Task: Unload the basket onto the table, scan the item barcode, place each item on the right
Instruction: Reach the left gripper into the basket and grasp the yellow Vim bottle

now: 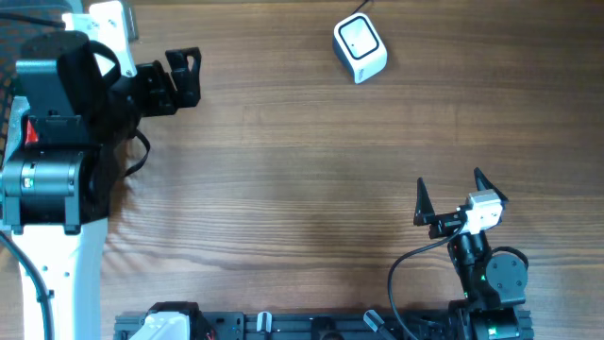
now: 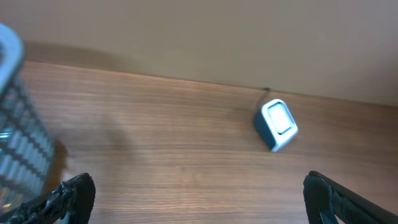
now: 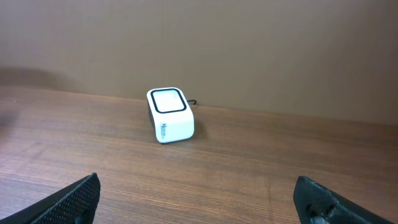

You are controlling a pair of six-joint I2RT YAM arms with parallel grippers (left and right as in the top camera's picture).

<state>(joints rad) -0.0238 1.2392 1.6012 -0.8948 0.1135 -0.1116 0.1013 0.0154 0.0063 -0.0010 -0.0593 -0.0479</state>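
At the far edge of the table [image 1: 302,170], barcode scanner [image 1: 360,48] sits window-up for presenting; left gripper [image 1: 187,77] and right gripper [image 1: 449,184] gape wide, empty; possibly a mesh basket [image 2: 13,134] leftward.

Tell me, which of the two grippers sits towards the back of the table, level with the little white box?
The left gripper: it sits near the back edge, alongside the white scanner. The right gripper sits nearer the front edge.
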